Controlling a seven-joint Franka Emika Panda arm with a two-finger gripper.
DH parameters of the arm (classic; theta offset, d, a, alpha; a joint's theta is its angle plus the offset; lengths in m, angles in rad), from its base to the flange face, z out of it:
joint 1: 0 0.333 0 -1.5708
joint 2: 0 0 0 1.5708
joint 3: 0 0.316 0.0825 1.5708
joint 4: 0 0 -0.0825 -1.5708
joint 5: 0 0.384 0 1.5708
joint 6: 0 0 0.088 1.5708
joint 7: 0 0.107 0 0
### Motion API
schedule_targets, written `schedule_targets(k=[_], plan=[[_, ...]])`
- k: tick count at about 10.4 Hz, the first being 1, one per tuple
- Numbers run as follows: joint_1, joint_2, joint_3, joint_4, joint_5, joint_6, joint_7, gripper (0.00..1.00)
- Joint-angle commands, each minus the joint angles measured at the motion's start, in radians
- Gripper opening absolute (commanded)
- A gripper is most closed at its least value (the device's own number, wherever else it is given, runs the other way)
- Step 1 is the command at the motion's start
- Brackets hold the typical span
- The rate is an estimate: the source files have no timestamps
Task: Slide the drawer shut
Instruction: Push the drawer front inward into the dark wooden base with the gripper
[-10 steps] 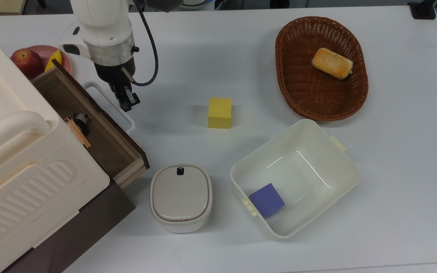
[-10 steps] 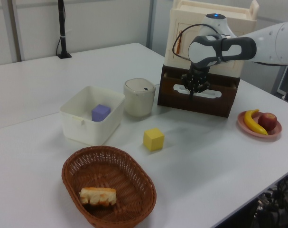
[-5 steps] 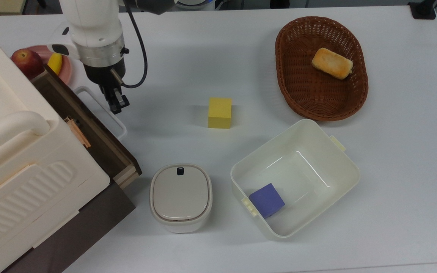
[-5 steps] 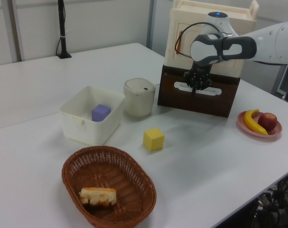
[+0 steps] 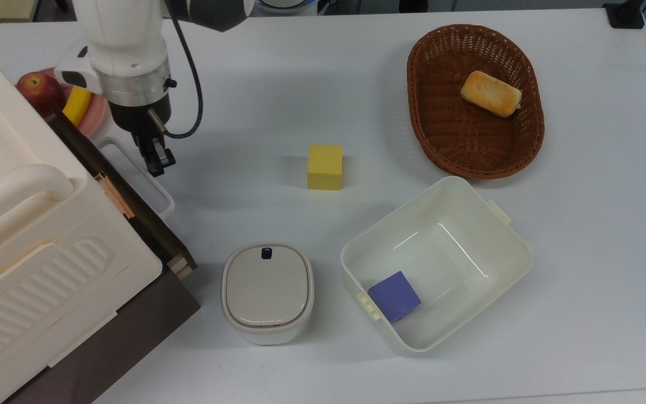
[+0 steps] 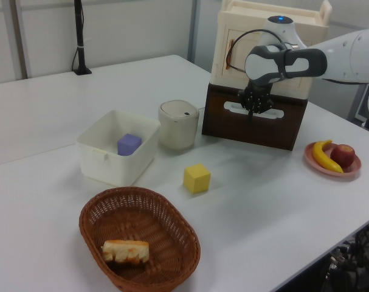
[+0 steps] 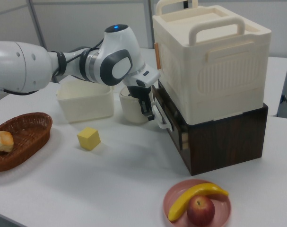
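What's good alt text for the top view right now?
A white robot arm's gripper presses against the white handle of a nearly shut drawer under a cream cabinet. Elsewhere on the white table: a yellow cube.

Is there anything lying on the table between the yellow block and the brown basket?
No. In the top view, the stretch between the yellow block and the basket is bare white table.

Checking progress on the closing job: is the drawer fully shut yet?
Not quite. In the top view the drawer sticks out slightly from the cabinet, its light-wood edge exposed, with the gripper at its white handle.
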Motion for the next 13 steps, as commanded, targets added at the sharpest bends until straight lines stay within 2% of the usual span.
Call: schedule_targets(k=[1,8,9,11,13], plan=[[-0.018,0.014,-0.014,0.028,-0.017,0.022,-0.004,0.0],[-0.053,0.016,-0.014,0.034,-0.02,0.078,-0.004,0.0],[-0.049,0.016,-0.011,0.033,-0.042,0.078,-0.001,0.0],[-0.018,0.016,0.003,0.024,-0.061,0.07,-0.003,0.0],[0.072,0.013,0.01,0.008,-0.093,0.064,-0.003,0.0]])
